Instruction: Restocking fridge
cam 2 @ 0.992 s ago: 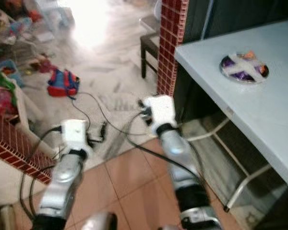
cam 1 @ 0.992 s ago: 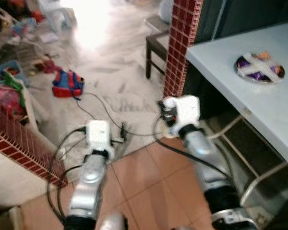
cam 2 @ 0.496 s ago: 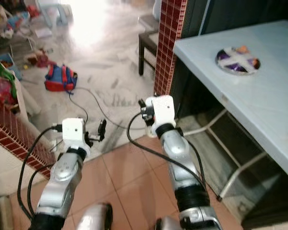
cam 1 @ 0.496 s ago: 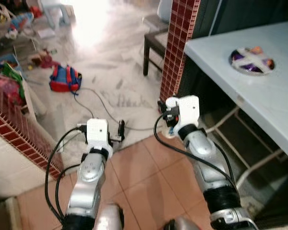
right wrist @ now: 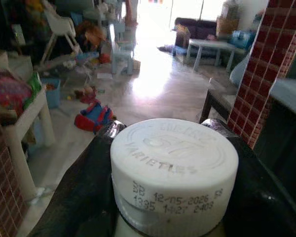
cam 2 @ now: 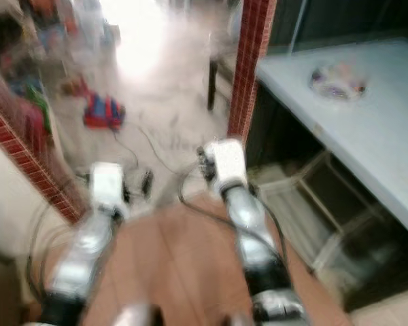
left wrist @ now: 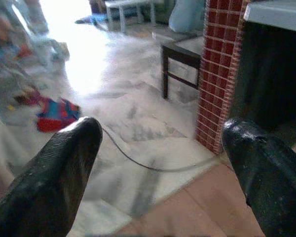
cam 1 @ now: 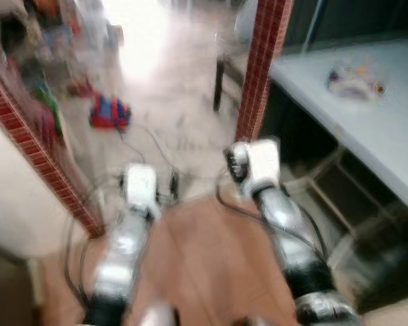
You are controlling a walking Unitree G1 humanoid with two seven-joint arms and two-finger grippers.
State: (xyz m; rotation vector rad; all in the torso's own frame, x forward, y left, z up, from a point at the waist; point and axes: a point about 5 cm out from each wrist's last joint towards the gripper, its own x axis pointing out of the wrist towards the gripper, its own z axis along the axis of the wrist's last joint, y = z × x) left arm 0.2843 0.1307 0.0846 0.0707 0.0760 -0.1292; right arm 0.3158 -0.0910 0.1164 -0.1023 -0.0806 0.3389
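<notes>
My right gripper (cam 1: 230,163) is held out in front of me, shut on a bottle with a white screw cap (right wrist: 173,168) that carries a printed date. Its black fingers (right wrist: 84,187) press against both sides of the cap. My left gripper (left wrist: 160,143) is also held forward over the floor, open, with nothing between its fingers (left wrist: 64,168). Both silver arms appear in the blurred eye views, the left gripper (cam 1: 170,187) over the edge of the brown tiles.
A red tiled pillar (cam 1: 262,68) stands ahead, with a pale blue table (cam 1: 367,129) to its right carrying a plate (cam 1: 353,78). A dark stool (cam 1: 228,68), a red-blue backpack (cam 1: 109,112) and a floor cable (cam 1: 149,146) lie ahead. A tile-edged tall wall (cam 1: 34,136) is at the left.
The whole picture has shifted and blurred, so the camera has moved. Both arms keep their pose; the right gripper still holds the bottle.
</notes>
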